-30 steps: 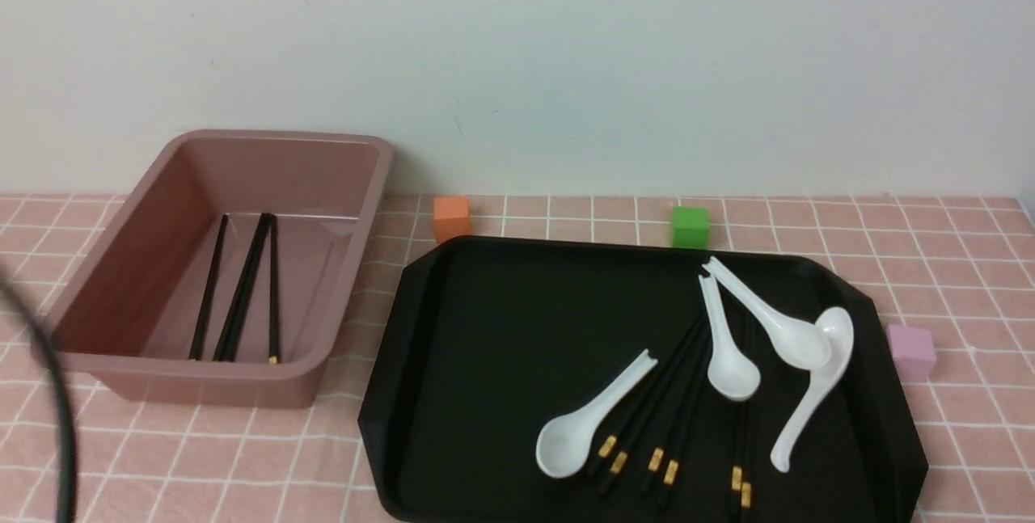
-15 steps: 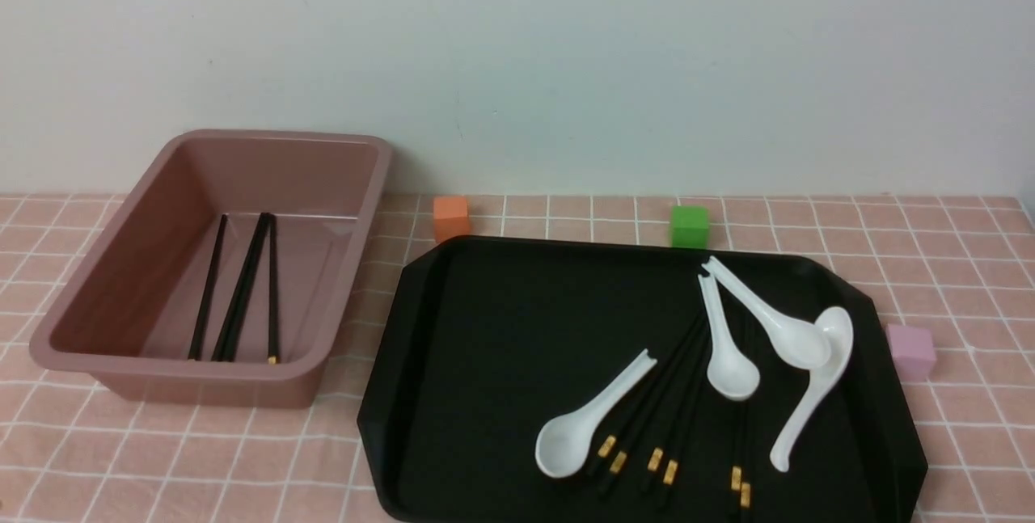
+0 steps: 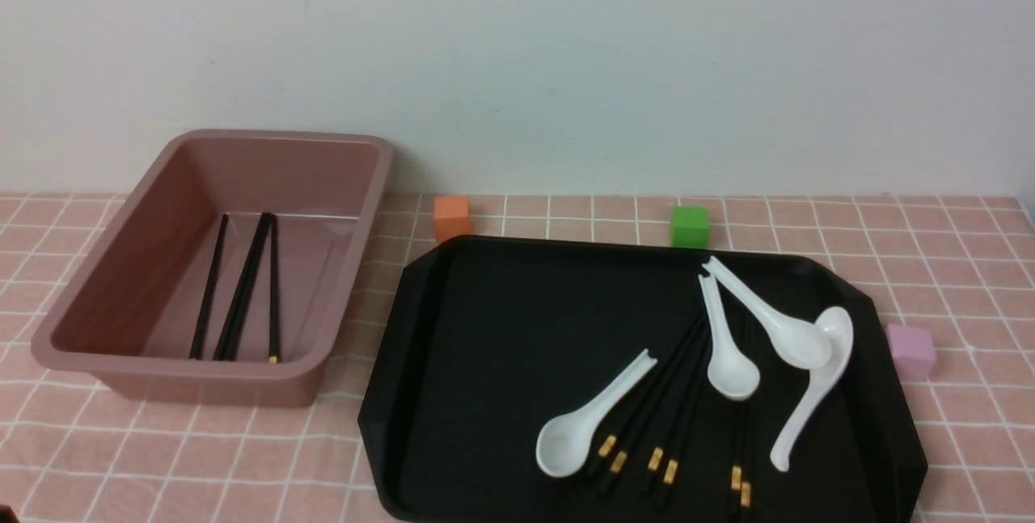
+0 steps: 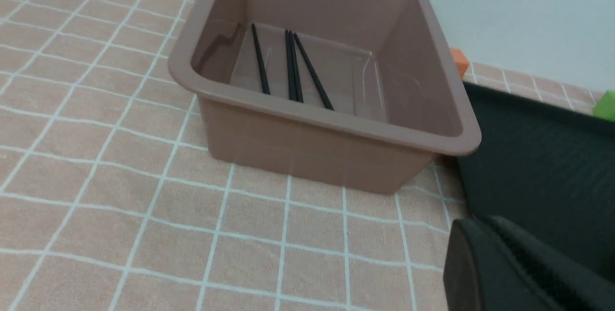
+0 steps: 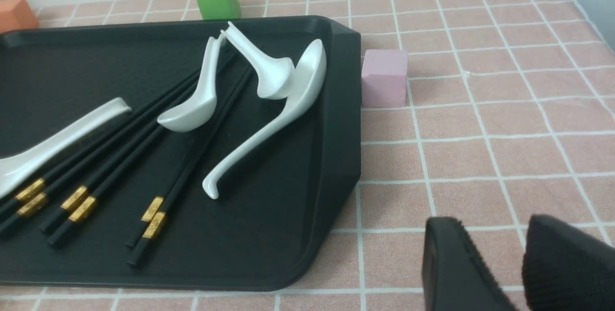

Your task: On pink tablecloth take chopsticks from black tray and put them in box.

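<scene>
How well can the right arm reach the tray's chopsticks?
Likely yes: the right gripper is open beside the black tray; the chopsticks lie bare at their gold-banded ends, white spoons overlapping farther up.

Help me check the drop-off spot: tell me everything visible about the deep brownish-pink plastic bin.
The deep rectangular brownish-pink plastic bin has rounded corners and a flared rim. Open-topped and upright, it rests on the pink gridded tablecloth, left of the flat black plastic tray. Several thin black chopsticks lie lengthwise on its floor.
</scene>
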Robot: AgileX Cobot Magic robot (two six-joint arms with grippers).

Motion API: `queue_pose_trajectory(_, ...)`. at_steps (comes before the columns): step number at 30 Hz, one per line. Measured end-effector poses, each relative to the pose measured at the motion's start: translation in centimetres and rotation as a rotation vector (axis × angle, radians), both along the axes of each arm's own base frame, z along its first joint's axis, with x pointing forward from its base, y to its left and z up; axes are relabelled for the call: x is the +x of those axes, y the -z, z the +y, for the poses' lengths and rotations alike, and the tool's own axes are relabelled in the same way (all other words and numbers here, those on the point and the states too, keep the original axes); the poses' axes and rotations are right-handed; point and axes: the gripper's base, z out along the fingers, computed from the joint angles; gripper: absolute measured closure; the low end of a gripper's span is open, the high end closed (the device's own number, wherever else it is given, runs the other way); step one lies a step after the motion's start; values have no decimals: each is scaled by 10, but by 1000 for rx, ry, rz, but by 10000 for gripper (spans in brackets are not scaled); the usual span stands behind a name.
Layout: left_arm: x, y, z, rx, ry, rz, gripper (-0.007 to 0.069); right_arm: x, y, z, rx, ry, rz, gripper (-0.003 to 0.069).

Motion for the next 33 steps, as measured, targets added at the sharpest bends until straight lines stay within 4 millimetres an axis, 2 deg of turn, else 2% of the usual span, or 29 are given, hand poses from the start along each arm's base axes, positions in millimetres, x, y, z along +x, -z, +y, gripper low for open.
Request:
queue_pose_trajectory(6, 0, 26, 1, -39, -36, 38, 638, 0, 0, 0, 1, 0, 0, 419)
queue_pose_trajectory(9, -2, 37, 0, -46, -29, 142, 638, 0, 0, 0, 2, 0, 0, 419)
queue_pose_trajectory(33, -2, 38, 0, -48, -28, 148, 637, 0, 0, 0, 2, 0, 0, 419)
